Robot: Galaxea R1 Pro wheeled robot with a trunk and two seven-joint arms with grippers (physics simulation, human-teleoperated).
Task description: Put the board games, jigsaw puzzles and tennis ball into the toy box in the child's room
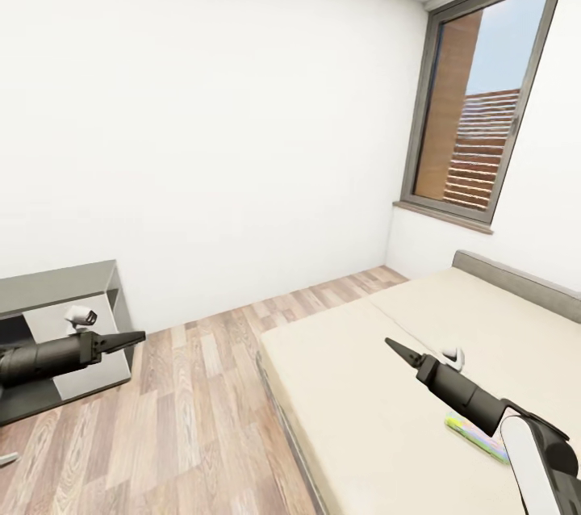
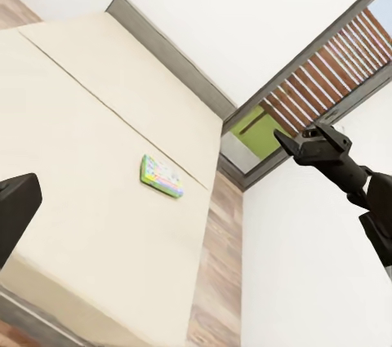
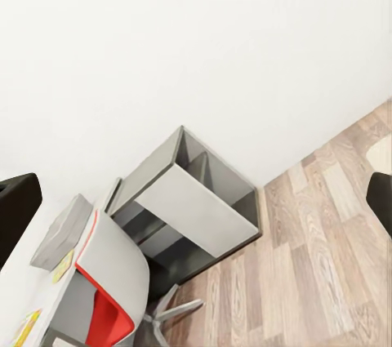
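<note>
On the beige bed (image 1: 363, 410) lies one flat colourful board game (image 1: 472, 432), partly hidden behind my right arm; the left wrist view shows the same board game (image 2: 161, 176) out on the mattress. My right gripper (image 1: 392, 346) hovers open above the bed, short of that box, and holds nothing. Over the wood floor, my left gripper (image 1: 139, 336) is open and empty. In the right wrist view the table (image 3: 20, 286) shows at a corner with the grey toy box (image 3: 62, 233) on it, and small colourful flat pieces (image 3: 24, 329) beside it, too small to name.
A grey open shelf unit (image 1: 60, 321) stands against the white wall at the left. A grey-and-red chair (image 3: 106, 302) sits by the table. A tall grey-framed window (image 1: 484, 103) is above the grey headboard (image 1: 516, 277). Wood floor (image 1: 194, 410) lies between shelf and bed.
</note>
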